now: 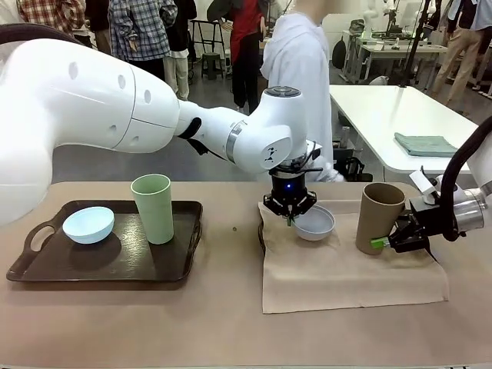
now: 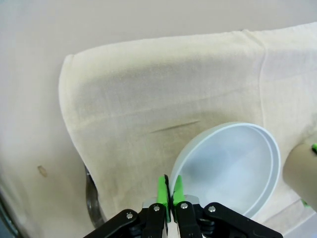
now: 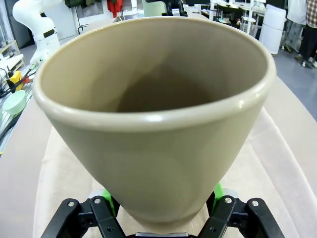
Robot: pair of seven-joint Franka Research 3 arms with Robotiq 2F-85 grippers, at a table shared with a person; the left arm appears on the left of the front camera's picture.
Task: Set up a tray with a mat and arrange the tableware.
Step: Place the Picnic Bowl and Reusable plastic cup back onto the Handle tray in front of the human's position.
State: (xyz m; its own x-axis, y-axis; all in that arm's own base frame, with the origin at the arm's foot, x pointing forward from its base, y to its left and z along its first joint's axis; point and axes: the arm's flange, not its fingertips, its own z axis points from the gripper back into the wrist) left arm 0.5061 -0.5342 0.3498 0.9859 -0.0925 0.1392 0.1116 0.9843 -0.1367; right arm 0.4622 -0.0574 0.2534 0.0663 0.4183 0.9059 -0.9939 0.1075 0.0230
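Observation:
My left gripper reaches across the middle and is shut on the rim of the white bowl, which hangs tilted just over the beige mat. In the left wrist view the green fingertips pinch the white bowl's edge above the mat. My right gripper is shut on the base of the tan-brown tumbler, which stands on the mat's right part. The tumbler sits between the pads of my right gripper. On the dark tray at the left are the light blue bowl and the pale green tumbler.
The mat lies over a second dark tray on the tan table, right of the other tray. A dark curved rim peeks from under the mat's left edge. A person stands at the far side, and another table carries a folded cloth.

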